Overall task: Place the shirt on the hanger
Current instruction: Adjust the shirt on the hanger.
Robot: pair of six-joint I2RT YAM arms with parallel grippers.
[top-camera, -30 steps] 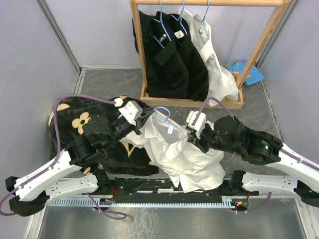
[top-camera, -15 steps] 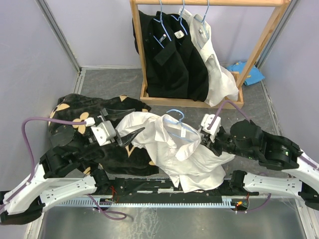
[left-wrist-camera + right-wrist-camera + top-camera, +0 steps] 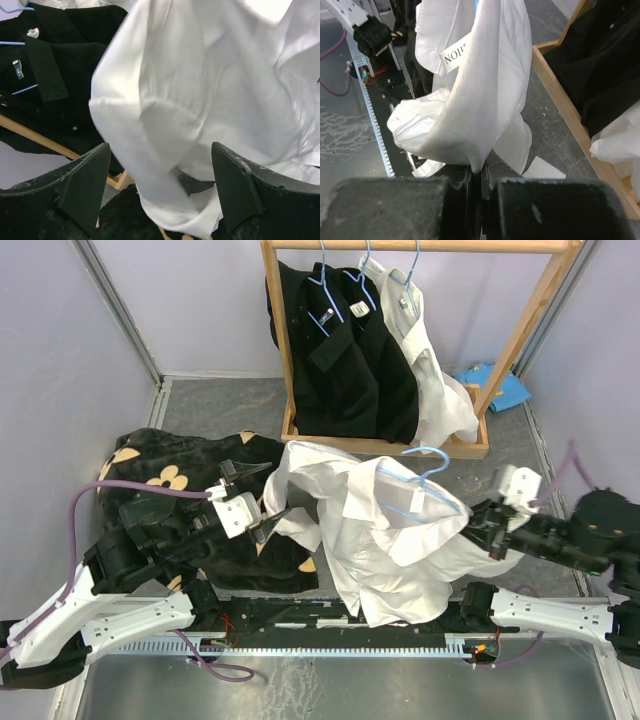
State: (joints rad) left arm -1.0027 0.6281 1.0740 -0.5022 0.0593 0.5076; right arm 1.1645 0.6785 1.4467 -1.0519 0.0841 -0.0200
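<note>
Left arm (image 3: pixel 110 612) and right arm (image 3: pixel 560 612): white base links, black upper joints. Purple cable (image 3: pixel 140 486) off each. White camera block (image 3: pixel 238 512) per wrist. Left end effector (image 3: pixel 160 147) fingers (image 3: pixel 85 180) black, scuffed.

Shirt (image 3: pixel 370 540): white, thin fabric, collared, heavily creased. It is raised off the table at its upper part and stretched sideways. The lower part lies bunched at the near edge. A small printed label (image 3: pixel 454 56) shows on an inner fold. One fold on its right side is pinched in the closed right gripper (image 3: pixel 477 175).

Hanger (image 3: pixel 428 451): light-blue wire, tilted. It sits within the collar area, with the hook protruding above the fabric. How far it reaches into the shoulders cannot be determined.
</note>
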